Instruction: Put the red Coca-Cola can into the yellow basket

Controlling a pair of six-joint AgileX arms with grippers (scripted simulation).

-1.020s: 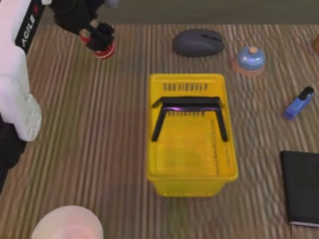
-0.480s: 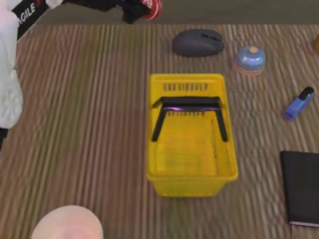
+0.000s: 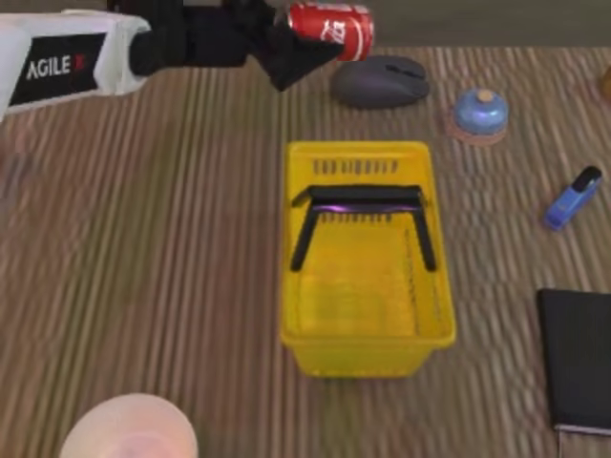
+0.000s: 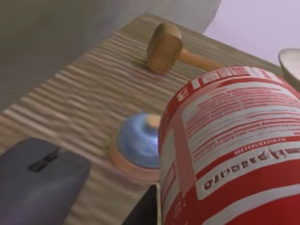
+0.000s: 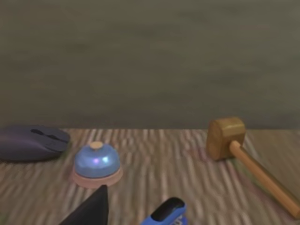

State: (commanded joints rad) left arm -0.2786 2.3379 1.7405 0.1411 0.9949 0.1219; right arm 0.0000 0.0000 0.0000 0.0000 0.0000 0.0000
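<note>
"AGILE" on left arm (image 3: 67, 65), can (image 3: 330, 27) script (unreadable)

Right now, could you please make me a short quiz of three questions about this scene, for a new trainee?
1. True or false: the red Coca-Cola can already lies in the yellow basket.
2. Which gripper holds the can? A) left B) right
3. Fill in: in the top view, the bell sits between the grey ____ and the blue stapler.

Key: 1 false; 2 A, the left gripper; 3 mouse.

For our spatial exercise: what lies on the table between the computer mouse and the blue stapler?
The blue call bell sits between the mouse and the stapler, seen in the top view.
</note>
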